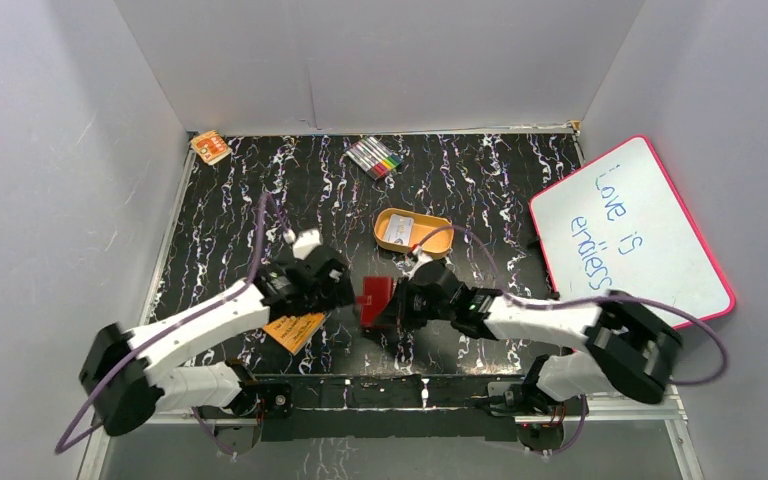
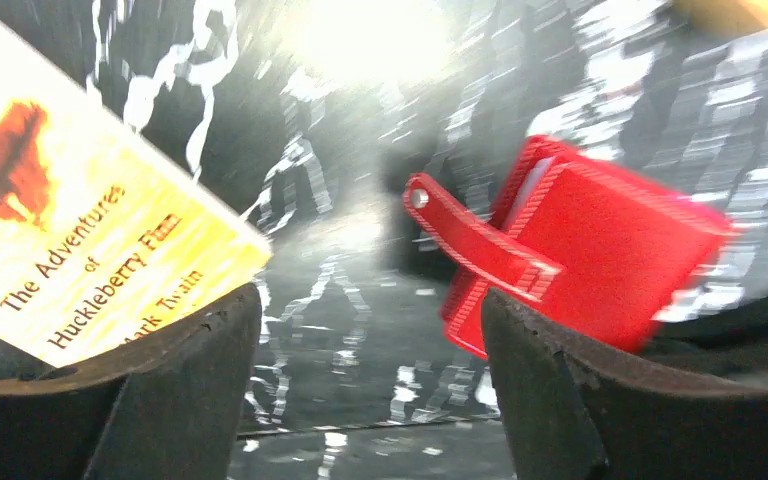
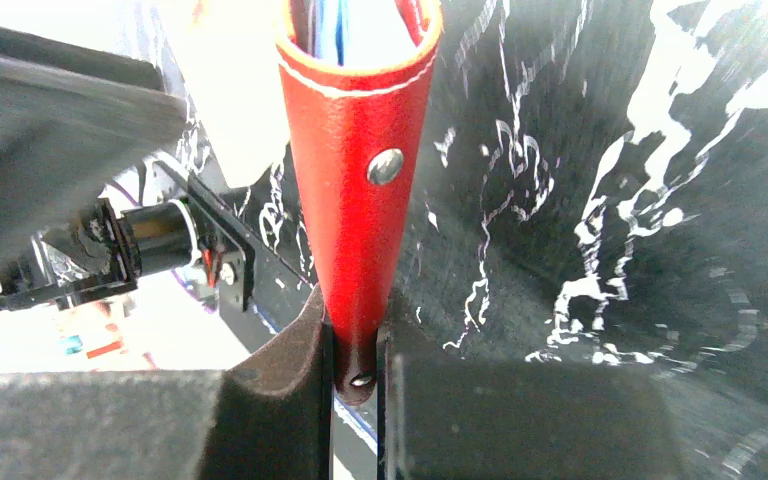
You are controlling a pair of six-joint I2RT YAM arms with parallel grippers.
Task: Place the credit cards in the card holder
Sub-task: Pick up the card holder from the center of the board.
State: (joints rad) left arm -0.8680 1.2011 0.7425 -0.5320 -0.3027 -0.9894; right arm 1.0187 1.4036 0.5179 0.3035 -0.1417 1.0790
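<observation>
Left arm: reaches low toward the table middle. The left gripper [image 1: 338, 290] has its jaws spread with nothing between them, just left of the card holder [image 1: 373, 300].
Right arm: stretched leftward. The right gripper [image 3: 355, 365] is pinching the holder's edge.
Card holder: between both grippers, held on edge.
Around: an orange booklet [image 1: 295, 330] lies flat beside the left arm. An oval tin [image 1: 430, 240] sits behind, with pale credit cards [image 1: 397, 231] apparently inside, count unclear.
Textures: the holder is red and grained, with a metal stud and a snap tab sticking out. The table [image 1: 500, 180] is black with white veins.

Red card holder [image 1: 374, 298], front-centre, tilted up on edge, partly open, bluish pockets inside, snap tab sticking out.
</observation>
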